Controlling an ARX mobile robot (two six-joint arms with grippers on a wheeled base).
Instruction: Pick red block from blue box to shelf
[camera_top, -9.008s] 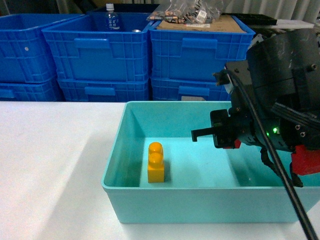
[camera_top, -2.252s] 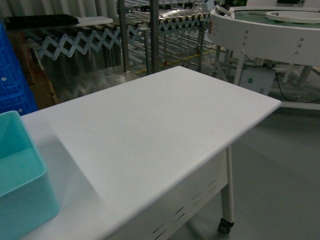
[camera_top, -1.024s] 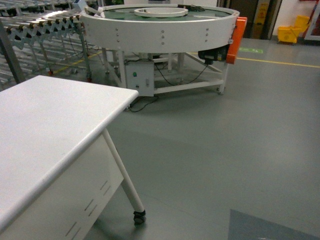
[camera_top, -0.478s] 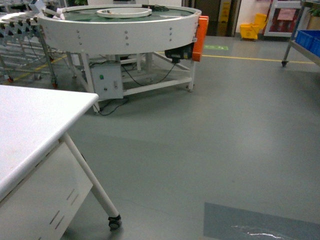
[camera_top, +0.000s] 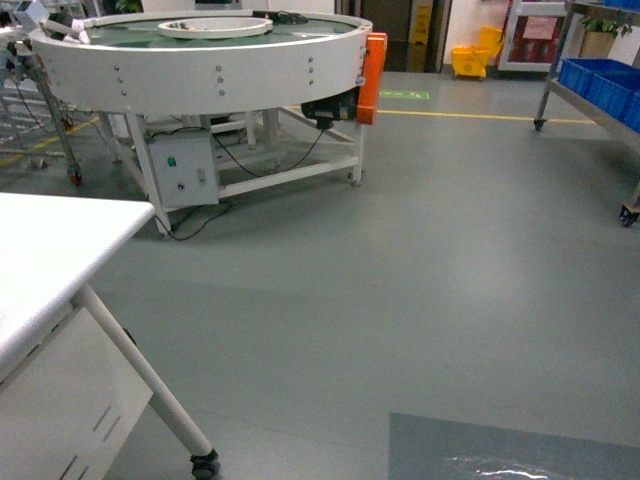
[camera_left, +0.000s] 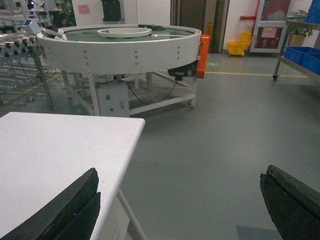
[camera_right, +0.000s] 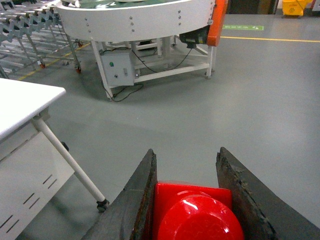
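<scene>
Right wrist view: the right gripper (camera_right: 187, 200) is clamped on the red block (camera_right: 192, 214), w/ a dark finger (camera_right: 134, 205) pressed to each side and the block's round stud facing the cam. Beyond the block is grey floor (camera_right: 240, 100), then a big round white conveyor table (camera_right: 135, 20) w/ an orange end piece (camera_right: 216, 17). Left of the block, the corner of a white table (camera_right: 20, 102) on a slanted leg w/ a caster.

Left wrist view: the left gripper (camera_left: 185, 205) is spread wide, holding nothing; one dark finger (camera_left: 65, 210) sits low over the white table (camera_left: 55, 155), the other at the frame's far edge. The round conveyor (camera_left: 125, 45) is behind the table.

Head view: neither gripper nor block shows. The white table (camera_top: 50, 260) sits at the frame's left edge, the round conveyor (camera_top: 200, 60) behind it. Well off from the table, across the floor (camera_top: 420, 270), a steel shelf (camera_top: 600, 100) on wheels carries dark blue crates (camera_top: 600, 80). A yellow mop bucket (camera_top: 470, 60) stands far back beyond the conveyor. The blue box isn't in any view.
</scene>
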